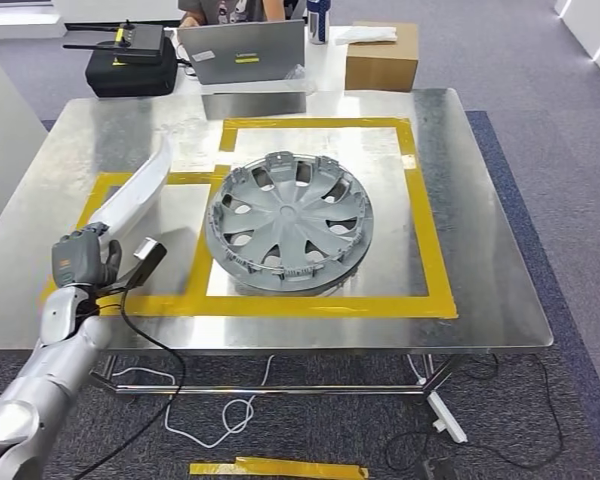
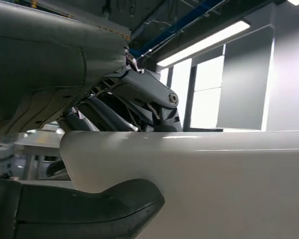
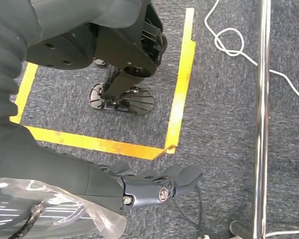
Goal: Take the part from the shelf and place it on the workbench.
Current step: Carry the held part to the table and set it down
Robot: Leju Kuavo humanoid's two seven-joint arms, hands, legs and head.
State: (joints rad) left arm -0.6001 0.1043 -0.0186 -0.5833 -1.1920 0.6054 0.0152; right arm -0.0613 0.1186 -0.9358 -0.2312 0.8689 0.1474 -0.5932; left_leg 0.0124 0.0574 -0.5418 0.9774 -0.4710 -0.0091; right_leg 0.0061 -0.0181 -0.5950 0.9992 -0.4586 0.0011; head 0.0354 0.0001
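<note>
Gripping the long white part (image 1: 135, 192) at its near end, our left hand (image 1: 82, 262) is closing its fingers around it above the surface's (image 1: 478, 250) left front corner. We are holding the part angled over the yellow tape outline (image 1: 433, 260), beside the grey wheel cover (image 1: 289, 222). Our right hand (image 3: 159, 186) is hanging released over the carpet.

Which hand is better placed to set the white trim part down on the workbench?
Left. The left hand already holds the white trim part over the workbench; the right hand hangs empty near the carpet.
</note>
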